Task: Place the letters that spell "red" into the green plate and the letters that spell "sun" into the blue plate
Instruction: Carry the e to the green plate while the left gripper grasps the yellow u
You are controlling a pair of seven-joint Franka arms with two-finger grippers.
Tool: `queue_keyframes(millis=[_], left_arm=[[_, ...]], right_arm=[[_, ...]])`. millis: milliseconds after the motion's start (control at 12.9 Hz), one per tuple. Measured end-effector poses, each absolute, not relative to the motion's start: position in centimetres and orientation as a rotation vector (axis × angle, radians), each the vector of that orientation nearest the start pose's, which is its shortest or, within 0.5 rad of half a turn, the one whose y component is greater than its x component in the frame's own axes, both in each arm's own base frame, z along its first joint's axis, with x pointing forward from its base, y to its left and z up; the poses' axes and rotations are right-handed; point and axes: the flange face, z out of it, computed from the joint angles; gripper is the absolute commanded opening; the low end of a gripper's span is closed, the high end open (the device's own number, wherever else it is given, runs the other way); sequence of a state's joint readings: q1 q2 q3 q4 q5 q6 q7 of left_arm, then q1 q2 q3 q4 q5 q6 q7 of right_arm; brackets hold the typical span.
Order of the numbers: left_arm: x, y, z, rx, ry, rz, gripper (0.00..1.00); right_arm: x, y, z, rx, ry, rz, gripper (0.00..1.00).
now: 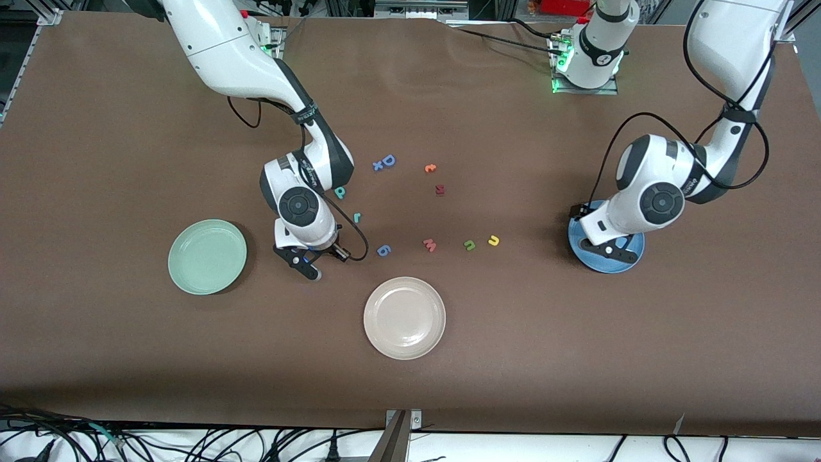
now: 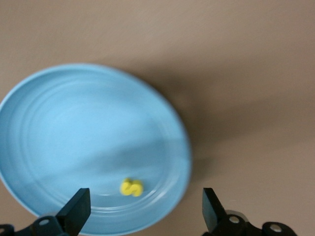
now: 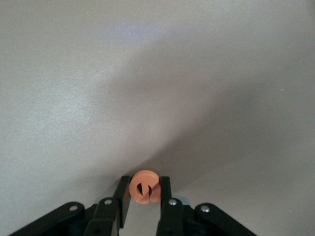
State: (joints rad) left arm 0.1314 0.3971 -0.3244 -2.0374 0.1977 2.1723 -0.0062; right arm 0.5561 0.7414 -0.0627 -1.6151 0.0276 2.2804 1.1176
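We find the right gripper (image 3: 143, 195) over bare table between the round mint-green plate (image 1: 207, 256) and the beige-white plate (image 1: 404, 317), fingers (image 3: 121, 195) pinching the round orange foam "e" (image 3: 143, 187) between their tips. The left gripper (image 2: 142, 209) hangs over the round blue plate (image 2: 59, 128), fingers (image 2: 76, 210) spread wide and empty; the yellow foam "s" (image 2: 131, 187) lies in the plate between them.

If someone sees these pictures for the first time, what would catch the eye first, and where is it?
Probably the right pincer, shut on a round orange letter above the brown table, beside the green plate. Next, the left pincer hangs open over the blue plate, where a yellow letter lies. Small coloured letters are scattered mid-table, farther from the front camera than the beige plate.
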Motion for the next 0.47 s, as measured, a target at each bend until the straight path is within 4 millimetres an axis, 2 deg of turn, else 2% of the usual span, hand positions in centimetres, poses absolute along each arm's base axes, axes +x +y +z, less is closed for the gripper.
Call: queue_keyframes(millis=[233, 467], left_arm=[[55.5, -16.5, 25.9, -3.057, 0.431, 0.288, 1.00], [55.5, -23.0, 27.1, -3.065, 0.457, 0.223, 1.00]], right_arm=[[60.8, 32.9, 20.1, -3.112, 0.899, 0.100, 0.19], [62.4, 30.3, 21.4, -3.192, 0.734, 0.122, 0.19]])
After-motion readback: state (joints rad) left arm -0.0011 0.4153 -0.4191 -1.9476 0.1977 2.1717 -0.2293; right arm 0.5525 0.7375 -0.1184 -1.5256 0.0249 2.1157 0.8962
